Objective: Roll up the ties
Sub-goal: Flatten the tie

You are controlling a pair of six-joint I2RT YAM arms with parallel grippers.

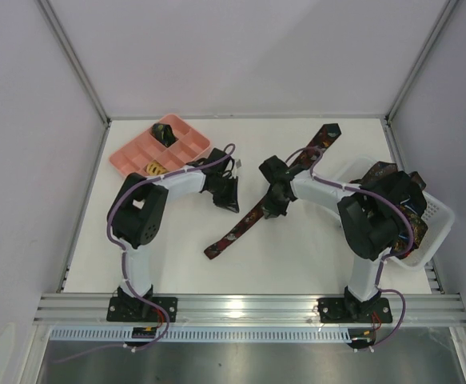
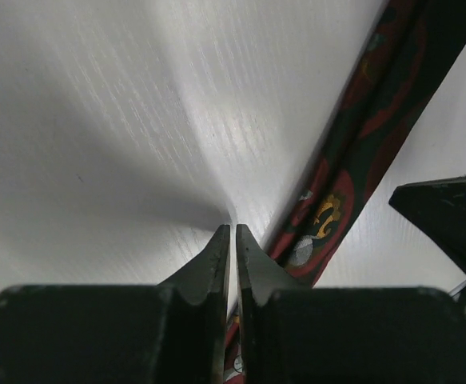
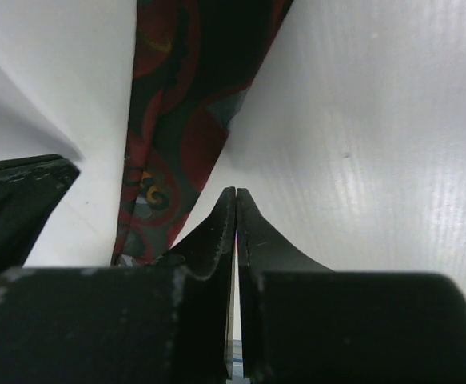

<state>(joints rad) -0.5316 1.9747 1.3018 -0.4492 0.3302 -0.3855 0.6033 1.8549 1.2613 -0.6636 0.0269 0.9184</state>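
A long dark tie with red-orange patterning (image 1: pixel 252 218) lies flat and diagonal on the white table, from near centre to the far right. My left gripper (image 1: pixel 233 202) is shut and empty, low over the table just left of the tie's middle. My right gripper (image 1: pixel 273 208) is shut and empty on the tie's other side. In the left wrist view the shut fingertips (image 2: pixel 233 230) point at bare table with the tie (image 2: pixel 352 152) to their right. In the right wrist view the gripper (image 3: pixel 236 194) sits beside the tie (image 3: pixel 177 120) on its left.
A pink compartment tray (image 1: pixel 129 156) stands at the far left, holding a rolled dark tie (image 1: pixel 163 130) and a yellow-patterned roll (image 1: pixel 154 168). A white mesh basket (image 1: pixel 436 220) at the right holds more dark ties (image 1: pixel 388 180) beneath the right arm. The opposite gripper's finger shows in each wrist view (image 2: pixel 448 216) (image 3: pixel 17 188).
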